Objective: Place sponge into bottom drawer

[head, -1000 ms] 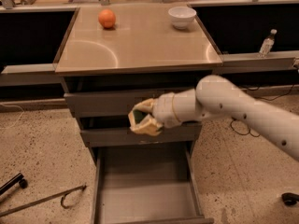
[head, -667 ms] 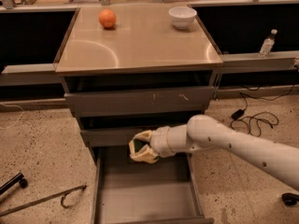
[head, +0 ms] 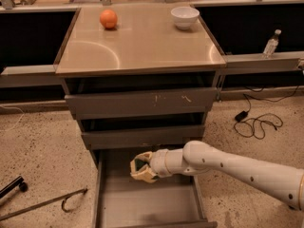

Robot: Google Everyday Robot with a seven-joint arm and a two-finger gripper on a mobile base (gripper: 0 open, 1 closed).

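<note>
My gripper (head: 141,167) hangs over the back part of the open bottom drawer (head: 147,203), just below the front of the middle drawer. Its pale fingers (head: 142,175) are closed around the sponge (head: 139,164), of which only a dark green patch shows between them. The white arm (head: 237,167) reaches in from the right. The drawer's flat grey floor shows bare in front of the gripper.
The cabinet top (head: 142,42) carries an orange ball (head: 108,18) at the back left and a white bowl (head: 185,17) at the back right. The two upper drawers (head: 142,103) are shut. A metal rod (head: 45,204) lies on the floor at left, cables (head: 256,122) at right.
The gripper with the sponge has come down from in front of the upper drawers to just above the open bottom drawer.
</note>
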